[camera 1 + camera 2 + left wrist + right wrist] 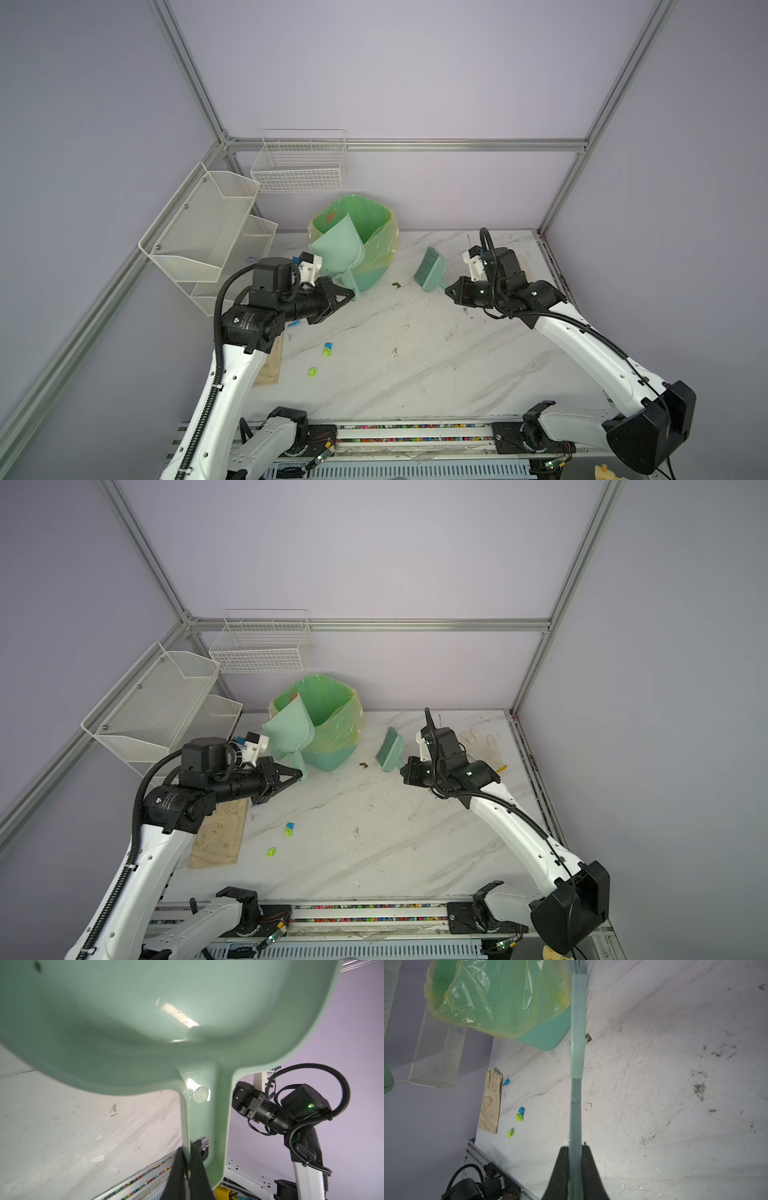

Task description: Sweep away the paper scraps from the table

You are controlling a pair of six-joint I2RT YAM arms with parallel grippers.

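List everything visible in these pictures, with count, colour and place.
table: one, white marble
bin: one, teal, green liner, table's back
paper scraps: four, blue and yellow-green, table's left part
dustpan: one, mint green, tilted over bin
brush: one, mint green, right of bin
dark speck: one, between bin and brush
gloves: two, pale, table's side edges
wire racks: two, white, walls
left gripper: black, shut on dustpan
right gripper: black, shut on brush

Four paper scraps (519, 1117); two gloves (490, 1101); one dustpan (336, 249), one brush (432, 272), one bin (370, 282).
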